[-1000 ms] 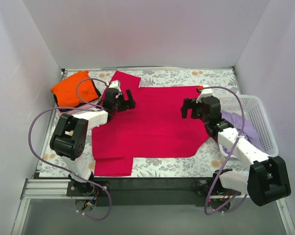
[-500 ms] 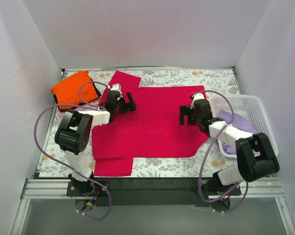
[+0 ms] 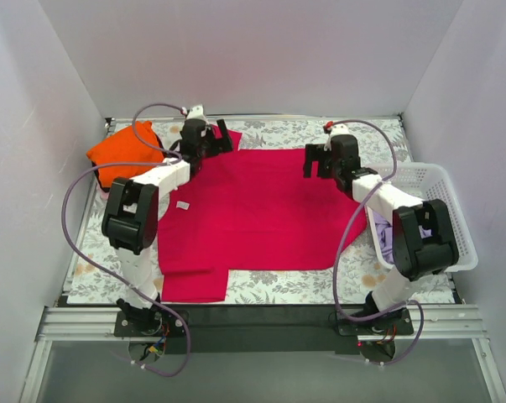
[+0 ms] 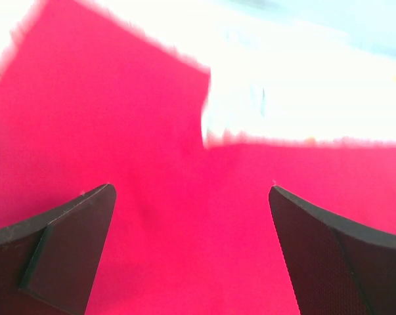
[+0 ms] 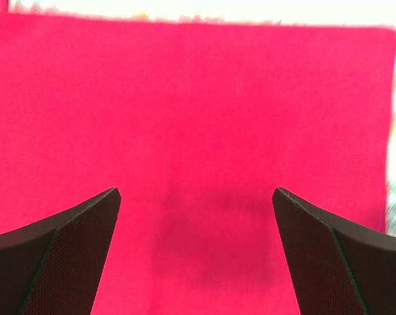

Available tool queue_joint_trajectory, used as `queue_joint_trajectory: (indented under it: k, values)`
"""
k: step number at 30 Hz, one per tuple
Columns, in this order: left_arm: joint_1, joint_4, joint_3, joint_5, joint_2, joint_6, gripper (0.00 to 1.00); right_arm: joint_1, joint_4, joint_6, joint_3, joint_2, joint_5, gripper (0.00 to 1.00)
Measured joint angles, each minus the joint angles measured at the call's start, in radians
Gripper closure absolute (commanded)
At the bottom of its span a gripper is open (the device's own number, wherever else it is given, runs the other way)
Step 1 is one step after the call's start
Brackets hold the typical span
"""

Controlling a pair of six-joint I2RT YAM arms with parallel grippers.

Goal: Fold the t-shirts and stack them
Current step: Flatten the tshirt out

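A crimson-magenta t-shirt (image 3: 253,214) lies spread flat across the middle of the table, one sleeve at the far left and one at the near left. My left gripper (image 3: 217,141) hangs open over its far left part by the sleeve; in the left wrist view the left gripper (image 4: 191,188) has only red cloth (image 4: 152,164) between its fingers. My right gripper (image 3: 318,161) stands open above the far right corner, and in its wrist view the right gripper (image 5: 196,190) is empty over the cloth (image 5: 198,98). A folded orange t-shirt (image 3: 122,151) sits at the far left. A lavender t-shirt (image 3: 385,243) lies in the basket.
The white lattice basket (image 3: 441,197) stands at the right edge of the table, beside the right arm. A small white tag (image 3: 184,204) lies on the red shirt near its left edge. White walls close in the back and both sides.
Both arms have reached away from me, over the far part of the red shirt toward its far edge. Both grippers stayed open, and the shirt has not moved.
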Motion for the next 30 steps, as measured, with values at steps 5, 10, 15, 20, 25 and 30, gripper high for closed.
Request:
queue_joint_trajectory:
  k: [5,10,15,20,25,30]
  values:
    - [0.049,-0.066,0.324,-0.055,0.179,0.058,0.05,-0.052,-0.029,-0.002,0.181,0.13,-0.022,0.11]
    - [0.072,-0.169,0.618,-0.103,0.403,0.127,0.08,-0.092,-0.055,-0.001,0.331,0.274,-0.056,0.12]
    - [0.066,-0.261,0.82,-0.144,0.579,0.193,0.09,-0.117,-0.085,-0.001,0.399,0.362,-0.087,0.13]
    - [0.064,-0.304,0.877,-0.153,0.634,0.246,0.16,-0.129,-0.105,-0.001,0.407,0.382,-0.108,0.13]
    - [0.056,-0.308,0.908,-0.141,0.643,0.299,0.13,-0.133,-0.104,-0.001,0.414,0.383,-0.115,0.13]
    - [0.047,-0.31,0.929,-0.136,0.655,0.337,0.09,-0.141,-0.105,0.006,0.425,0.394,-0.117,0.13]
